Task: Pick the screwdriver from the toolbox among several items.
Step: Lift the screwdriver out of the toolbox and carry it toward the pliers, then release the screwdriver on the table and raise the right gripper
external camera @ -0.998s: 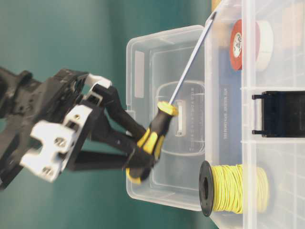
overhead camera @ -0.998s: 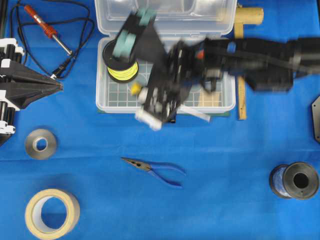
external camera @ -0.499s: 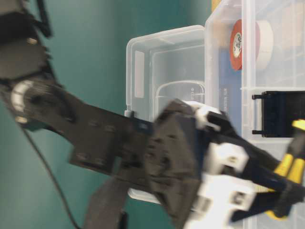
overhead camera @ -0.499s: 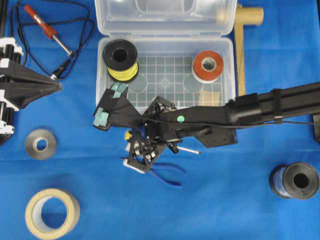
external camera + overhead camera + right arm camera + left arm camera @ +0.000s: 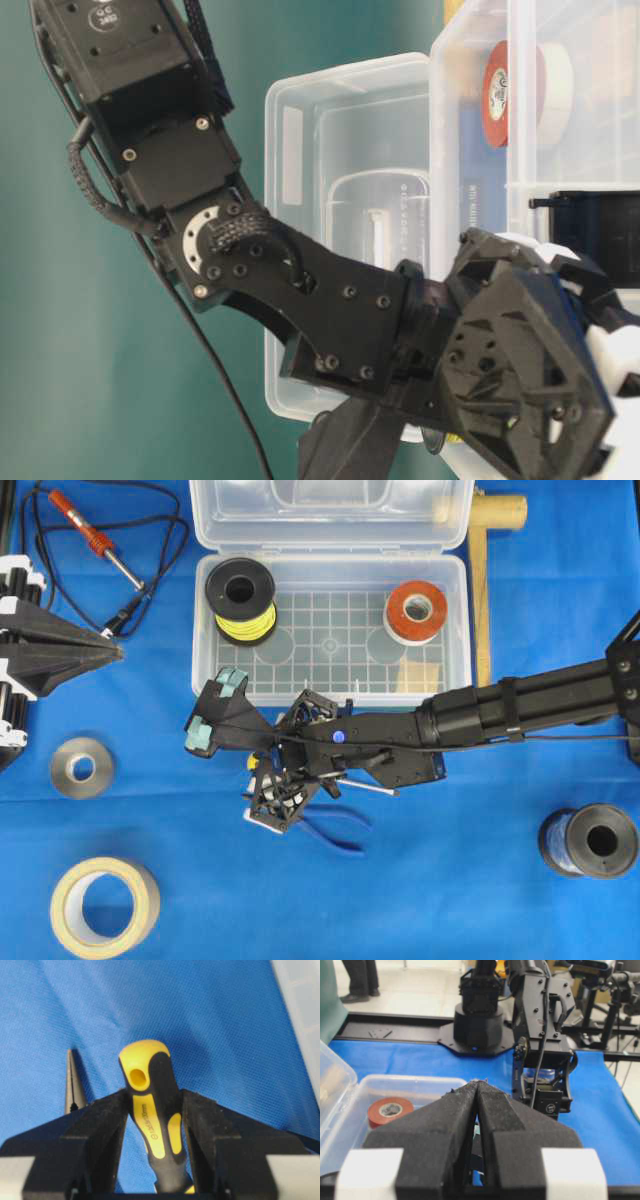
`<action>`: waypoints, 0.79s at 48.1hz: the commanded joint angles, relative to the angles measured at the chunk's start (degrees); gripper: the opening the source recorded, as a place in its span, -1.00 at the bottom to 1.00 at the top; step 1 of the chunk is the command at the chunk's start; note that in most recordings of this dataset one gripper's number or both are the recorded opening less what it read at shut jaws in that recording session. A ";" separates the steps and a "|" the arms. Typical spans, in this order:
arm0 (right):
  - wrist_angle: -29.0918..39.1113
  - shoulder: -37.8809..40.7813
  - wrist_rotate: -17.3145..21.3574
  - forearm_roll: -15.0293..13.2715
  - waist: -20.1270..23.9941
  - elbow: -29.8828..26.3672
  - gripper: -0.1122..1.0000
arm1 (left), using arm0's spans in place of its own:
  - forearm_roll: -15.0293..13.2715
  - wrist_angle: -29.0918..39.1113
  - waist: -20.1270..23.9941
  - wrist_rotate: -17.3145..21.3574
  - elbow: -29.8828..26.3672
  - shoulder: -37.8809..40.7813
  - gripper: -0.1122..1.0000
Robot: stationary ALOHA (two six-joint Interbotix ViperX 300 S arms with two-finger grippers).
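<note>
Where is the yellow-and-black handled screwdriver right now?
The yellow-and-black handled screwdriver is clamped in the right claw, outside the clear plastic toolbox, low over the blue cloth just in front of it, beside the blue-handled pliers.

- Overhead view: bright, even light, sharp throughout; soft shadows only.
- Table-level view: right arm (image 5: 330,330) fills the frame, slightly soft up close; clear toolbox (image 5: 350,200) shows mild glare.
- Right wrist view: screwdriver (image 5: 150,1110) crisp, blue cloth (image 5: 225,1035) softening toward the edges.
</note>
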 commanded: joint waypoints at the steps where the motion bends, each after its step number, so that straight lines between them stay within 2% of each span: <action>1: 0.00 -1.23 0.44 0.00 -0.09 -1.23 -0.14 | 0.00 0.18 0.09 0.09 -0.62 0.09 -0.80; 5: 0.88 -1.76 0.62 -0.26 -0.18 -1.23 -0.08 | -0.09 0.70 0.09 0.09 -0.53 -0.09 -0.80; 10: 3.08 -4.57 0.53 -1.23 -0.09 -1.32 0.44 | -0.09 1.14 0.09 0.00 -0.62 -0.62 -0.80; 13: 4.39 -7.56 0.53 -2.99 0.18 -1.32 0.66 | 0.00 1.41 0.09 0.00 -0.62 -1.05 -0.80; 20: 7.21 -15.47 0.62 -10.46 1.67 -0.79 0.55 | 0.00 2.29 0.09 0.00 -0.62 -1.93 -0.80; 27: 9.40 -22.94 0.70 -17.14 2.72 2.81 0.56 | 0.00 3.25 0.09 -0.09 -0.53 -2.46 -0.80; 32: 8.35 -28.74 0.88 -20.39 2.90 8.53 0.56 | 0.00 3.43 0.09 -0.35 -0.53 -2.37 -0.80; 38: 4.04 -35.33 1.58 -22.32 2.99 16.44 0.56 | -0.09 3.52 0.09 -0.53 -0.53 -2.46 -0.80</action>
